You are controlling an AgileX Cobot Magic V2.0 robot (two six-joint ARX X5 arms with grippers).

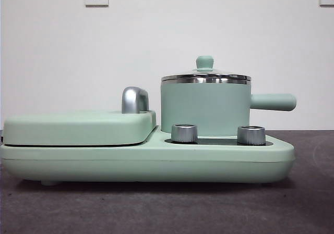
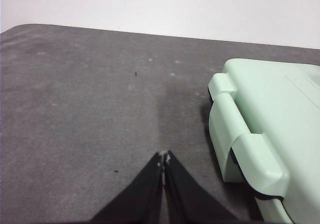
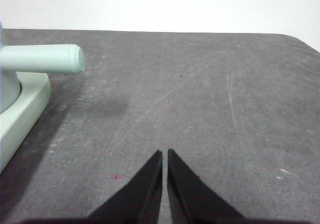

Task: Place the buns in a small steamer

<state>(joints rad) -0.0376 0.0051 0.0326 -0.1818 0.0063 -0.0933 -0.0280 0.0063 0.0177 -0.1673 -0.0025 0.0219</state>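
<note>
The small steamer (image 1: 205, 106) stands lidded on a mint cooker base (image 1: 146, 161), beside a flat grill cover (image 1: 78, 127). Both tools, left (image 2: 164, 160) and right (image 3: 165, 155), hover pressed together over bare worktop (image 3: 200, 94), apart from it.

A dark grey table (image 1: 167, 208) with a matte, faintly scratched and speckled top carries one thing directly: a mint-green cooking base (image 1: 151, 163), long and low. The left gripper (image 2: 163, 160) hovers over bare tabletop with the base's hinged end just beside it; the right gripper (image 3: 165, 154) hovers over bare, scuffed tabletop, the base's other end off to its side.
</note>
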